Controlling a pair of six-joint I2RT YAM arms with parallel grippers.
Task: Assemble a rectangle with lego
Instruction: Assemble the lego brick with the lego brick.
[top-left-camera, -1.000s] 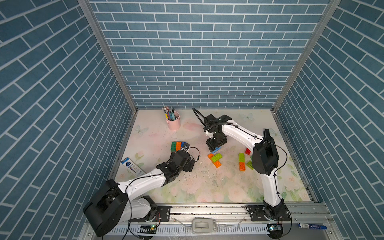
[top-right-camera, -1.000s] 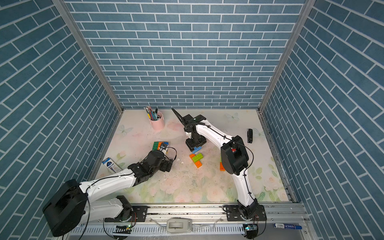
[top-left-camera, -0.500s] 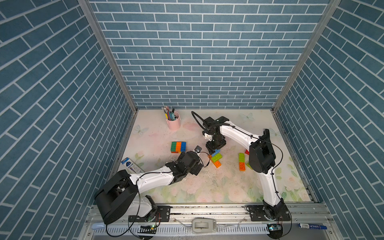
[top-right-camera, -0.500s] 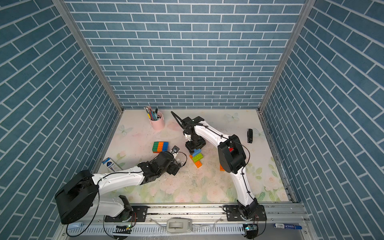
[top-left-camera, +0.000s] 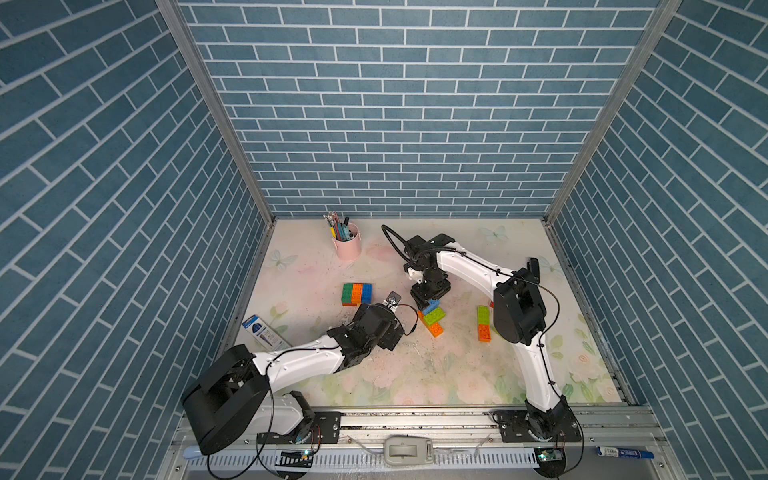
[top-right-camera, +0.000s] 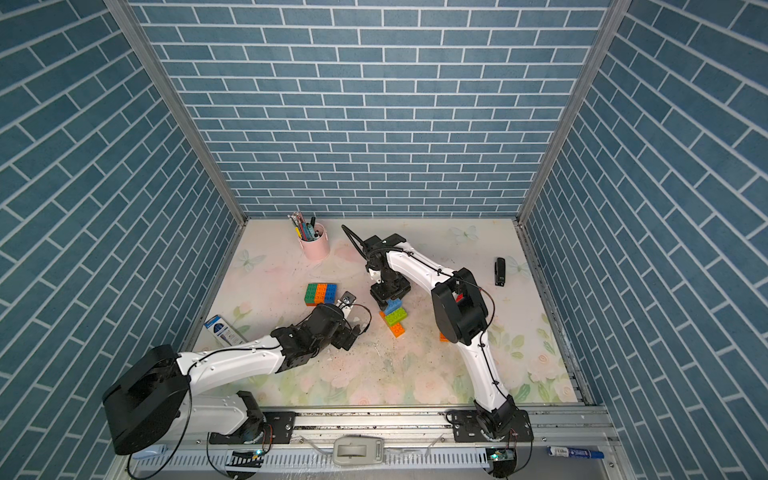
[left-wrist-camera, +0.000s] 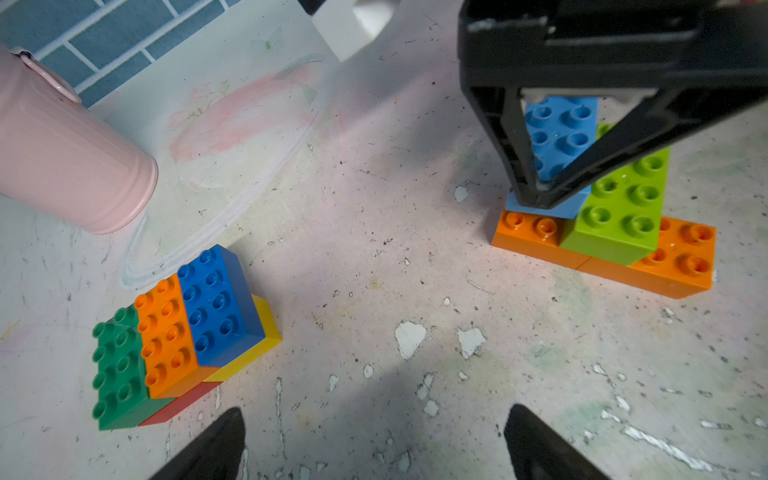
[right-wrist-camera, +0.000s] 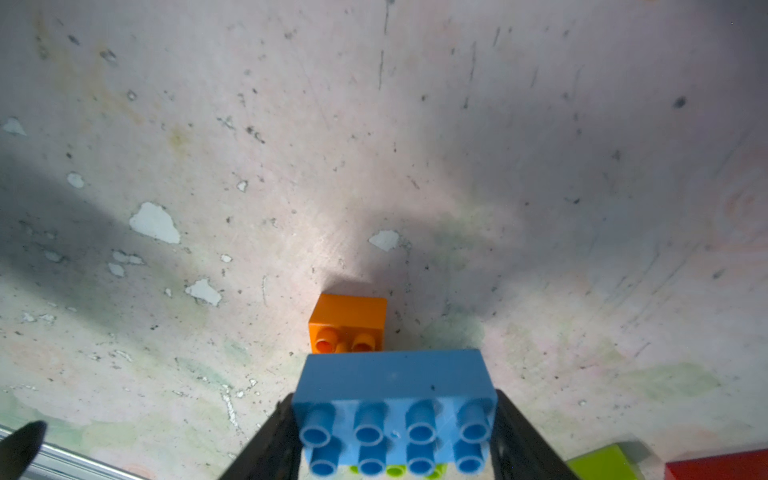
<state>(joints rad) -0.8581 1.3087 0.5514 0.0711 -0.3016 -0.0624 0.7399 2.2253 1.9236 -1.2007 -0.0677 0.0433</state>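
Note:
My right gripper (right-wrist-camera: 395, 415) is shut on a light blue lego brick (right-wrist-camera: 395, 382), studs facing the camera. In the left wrist view this blue brick (left-wrist-camera: 559, 137) rests on one end of a row of two orange bricks (left-wrist-camera: 673, 257), beside a lime brick (left-wrist-camera: 623, 199) stacked there. In a top view that stack (top-left-camera: 434, 318) lies mid-table. A finished block (left-wrist-camera: 178, 332) has green, orange and blue bricks on top of red and yellow ones, and shows in a top view (top-left-camera: 356, 293) too. My left gripper (left-wrist-camera: 376, 411) is open and empty, low over bare table between block and stack.
A pink pen cup (top-left-camera: 347, 245) stands at the back. A lime-and-orange brick pair (top-left-camera: 483, 323) lies right of the stack, with a red brick mostly hidden behind my right arm. There is a white-blue box (top-left-camera: 264, 330) at the left edge and a black stapler (top-right-camera: 500, 271) at the far right.
My left gripper has drawn away from the green-orange-blue block, rightward toward the table's middle. My right gripper has come down slightly with the blue brick onto the orange row.

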